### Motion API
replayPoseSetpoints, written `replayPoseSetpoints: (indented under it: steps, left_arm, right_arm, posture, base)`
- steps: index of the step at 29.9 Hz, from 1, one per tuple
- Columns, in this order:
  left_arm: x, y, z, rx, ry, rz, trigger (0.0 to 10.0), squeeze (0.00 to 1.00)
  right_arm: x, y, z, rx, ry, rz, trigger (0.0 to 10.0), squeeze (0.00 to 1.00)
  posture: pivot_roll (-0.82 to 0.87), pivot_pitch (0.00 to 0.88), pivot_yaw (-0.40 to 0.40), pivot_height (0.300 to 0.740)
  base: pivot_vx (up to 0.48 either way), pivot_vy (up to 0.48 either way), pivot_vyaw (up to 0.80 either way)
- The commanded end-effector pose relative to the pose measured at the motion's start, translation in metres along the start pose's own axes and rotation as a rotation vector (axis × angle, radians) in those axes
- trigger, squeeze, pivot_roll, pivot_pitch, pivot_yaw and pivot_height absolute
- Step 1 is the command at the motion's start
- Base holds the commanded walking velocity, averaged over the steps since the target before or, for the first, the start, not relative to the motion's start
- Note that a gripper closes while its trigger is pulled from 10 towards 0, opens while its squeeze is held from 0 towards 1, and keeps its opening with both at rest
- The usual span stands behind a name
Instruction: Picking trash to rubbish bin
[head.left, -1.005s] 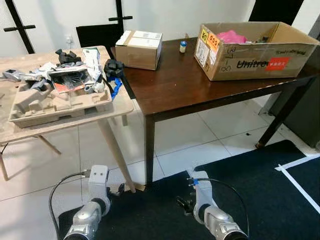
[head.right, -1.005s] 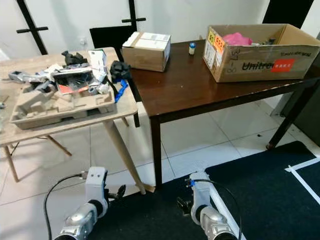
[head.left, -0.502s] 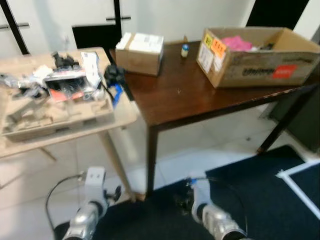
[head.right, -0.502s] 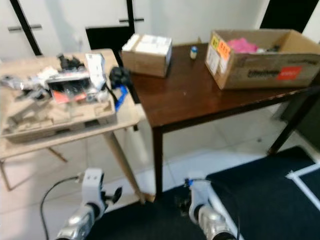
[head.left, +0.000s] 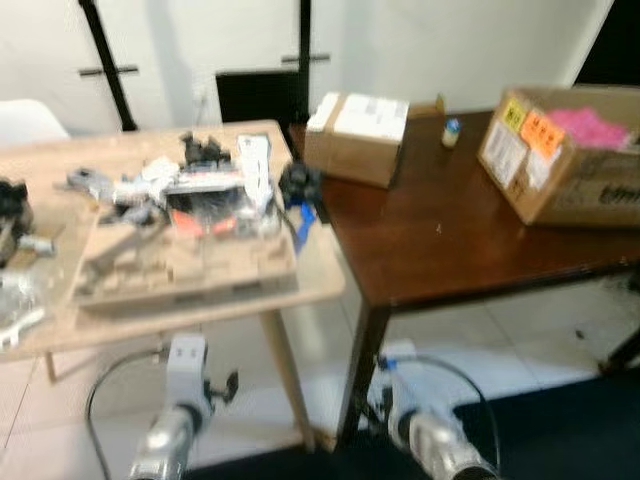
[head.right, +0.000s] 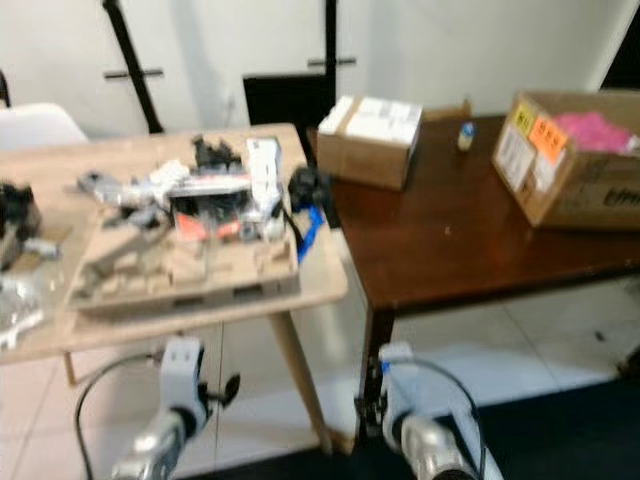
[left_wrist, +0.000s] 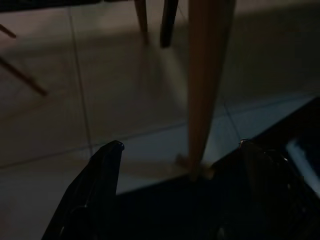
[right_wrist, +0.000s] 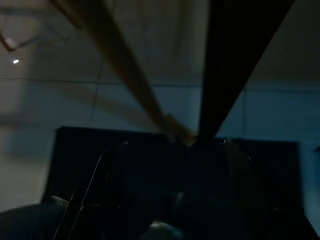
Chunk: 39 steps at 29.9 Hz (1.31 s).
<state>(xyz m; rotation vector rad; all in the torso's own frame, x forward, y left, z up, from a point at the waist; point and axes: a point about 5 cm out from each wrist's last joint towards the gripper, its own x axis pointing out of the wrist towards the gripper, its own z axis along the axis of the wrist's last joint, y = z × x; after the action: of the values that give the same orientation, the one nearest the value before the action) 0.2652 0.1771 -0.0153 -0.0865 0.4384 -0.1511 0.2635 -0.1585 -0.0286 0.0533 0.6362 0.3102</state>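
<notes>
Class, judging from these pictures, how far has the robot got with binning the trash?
Done: nothing visibly binned; the clutter lies on the tray on the wooden table. In hand: nothing; the left gripper hangs open and empty by a table leg, and the right gripper hangs low too. Left: every step, from picking up trash to dropping it in a bin.

A dark brown wooden table (head.left: 470, 240) stands beside a pale wooden folding table (head.left: 60, 165). On the dark one sit a small closed cardboard box (head.left: 357, 137), a tiny blue-capped bottle (head.left: 452, 131) and a large open cardboard carton (head.left: 565, 152). White floor tiles (head.left: 520, 345) lie below.
</notes>
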Motion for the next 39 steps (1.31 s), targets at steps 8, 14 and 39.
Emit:
replayPoseSetpoints:
  steps: [8,14,39]
  left_arm:
    - [-0.01,0.008,-0.02,-0.014,0.084,0.051,10.0,0.0]
    - [-0.01,0.009,-0.019,-0.018,0.071,0.049,10.0,0.0]
    - [-0.092,0.041,0.055,0.186,0.214,-0.728,10.0,0.0]
  right_arm:
    - [-0.003,0.001,-0.013,0.01,0.045,0.003,10.0,0.0]
    - [-0.003,0.001,-0.013,0.012,0.05,0.003,10.0,0.0]
    - [-0.033,-0.004,0.083,-0.179,-0.06,0.776,10.0,0.0]
  posture:
    - [-0.07,0.056,0.004,0.74]
    - [-0.07,0.06,0.005,0.74]
    - [-0.06,0.089,-0.003,0.74]
  base:
    - [0.0,0.0,0.0]
    - [0.0,0.0,0.0]
    - [0.0,0.0,0.0]
